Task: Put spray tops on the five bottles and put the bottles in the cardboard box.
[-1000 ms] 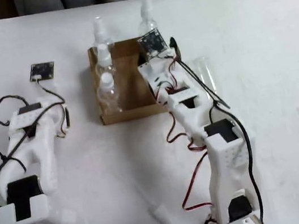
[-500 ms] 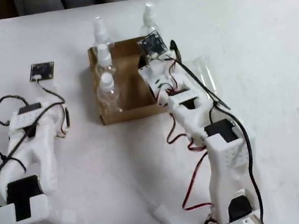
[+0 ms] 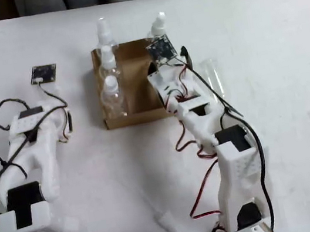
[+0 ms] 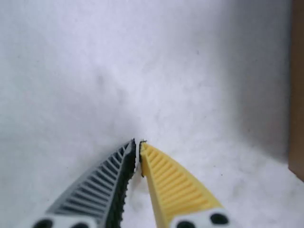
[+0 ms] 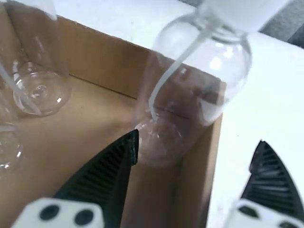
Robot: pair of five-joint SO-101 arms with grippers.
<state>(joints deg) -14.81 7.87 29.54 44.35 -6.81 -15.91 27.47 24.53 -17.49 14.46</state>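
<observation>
High view: a white table (image 3: pixel 269 13) with an open cardboard box (image 3: pixel 138 89) in the middle. Three bottles (image 3: pixel 107 59) with white spray tops stand in a row along the box's left side. A fourth bottle (image 3: pixel 157 25), also capped with a white top, sits at the box's far right corner. My right arm (image 3: pixel 234 162) stretches from the near edge up to that corner. My left arm (image 3: pixel 29 149) rests folded on the left of the table, well apart from the box. A fifth bottle (image 3: pixel 212 76), clear and without a top, lies on the table just right of my right arm. A loose spray top (image 3: pixel 167 222) with its thin tube lies near the front edge, between my two arms.

Right wrist view: my right gripper (image 5: pixel 197 145) is spread wide. The fourth bottle is tilted between its fingers, base inside the box against the wall. One fingertip is just beside the base; I cannot tell if they touch.

Left wrist view: my left gripper (image 4: pixel 138 142) is closed, tips together, holding nothing, over bare table
</observation>
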